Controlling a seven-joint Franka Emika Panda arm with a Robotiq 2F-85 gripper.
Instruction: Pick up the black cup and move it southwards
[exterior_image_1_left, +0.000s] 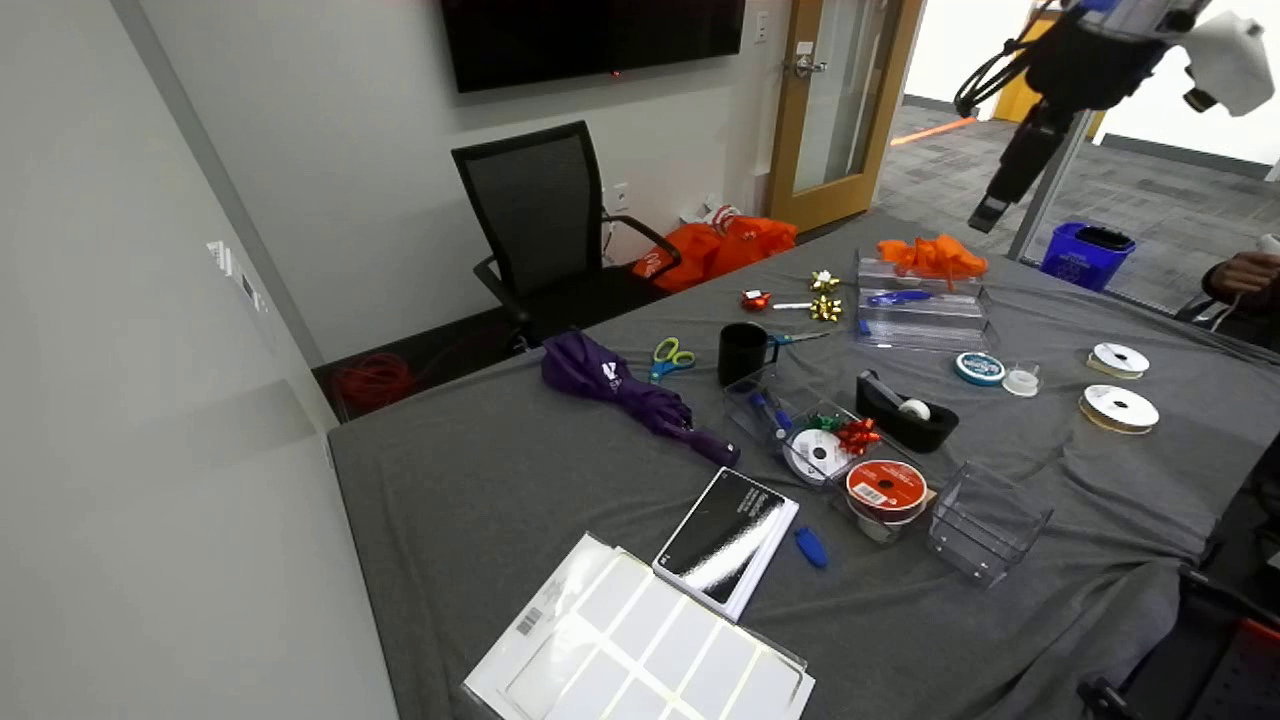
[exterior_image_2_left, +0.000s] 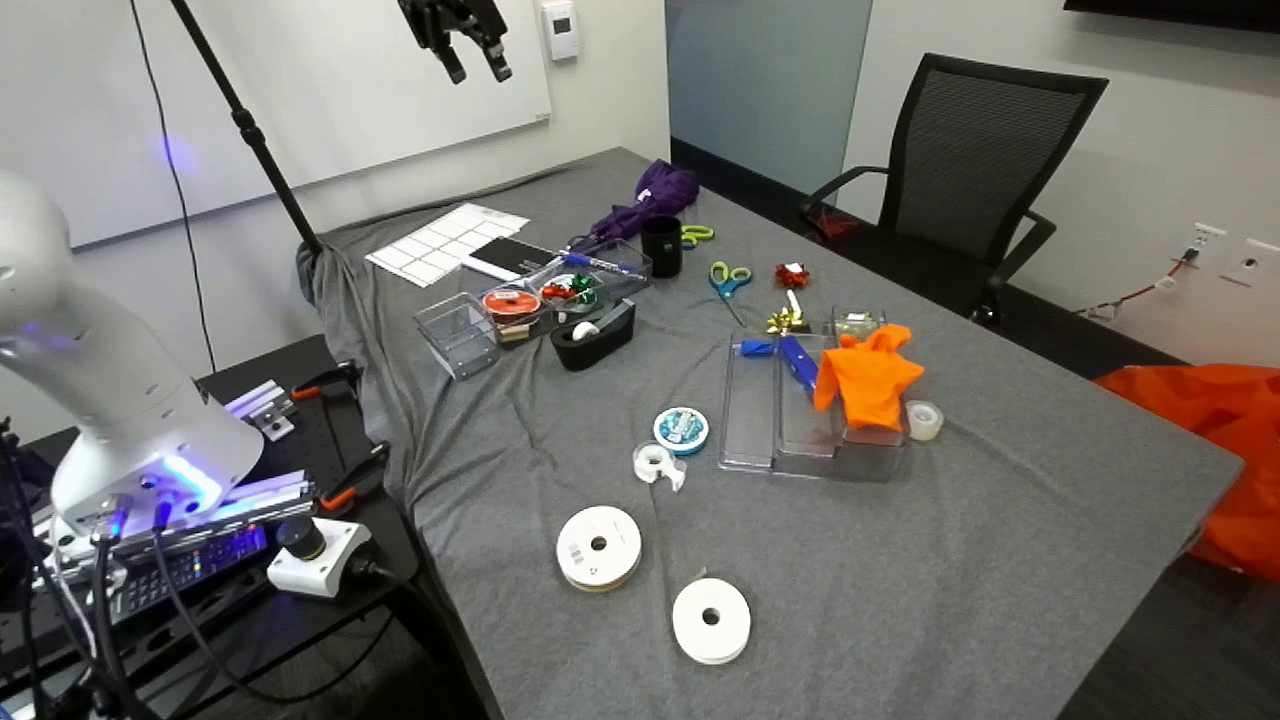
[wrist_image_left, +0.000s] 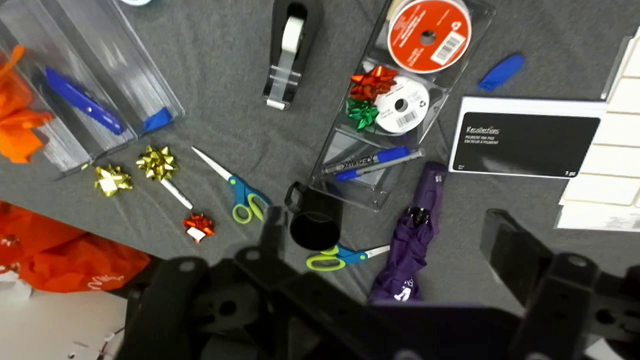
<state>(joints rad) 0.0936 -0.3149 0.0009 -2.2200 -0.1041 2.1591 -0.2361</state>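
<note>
The black cup (exterior_image_1_left: 741, 357) is a matte-black mug with a handle. It stands upright on the grey cloth of the table, beside the clear organizer and near the scissors. It also shows at the far side in an exterior view (exterior_image_2_left: 661, 248) and in the wrist view (wrist_image_left: 322, 207), just right of the left finger's tip. My gripper (exterior_image_2_left: 480, 75) is open and empty, high above the table. It also shows at the upper right in an exterior view (exterior_image_1_left: 988, 212). In the wrist view the fingers (wrist_image_left: 385, 217) are wide apart, with nothing between them at their height.
A clear organizer (wrist_image_left: 350, 195) with pens and ribbon rolls adjoins the cup. Scissors (wrist_image_left: 332, 259) and a purple umbrella (exterior_image_1_left: 640, 395) lie close by. A tape dispenser (exterior_image_1_left: 908, 418), an ink pad box (exterior_image_1_left: 725, 540) and a clear tray (exterior_image_2_left: 750, 440) are on the table.
</note>
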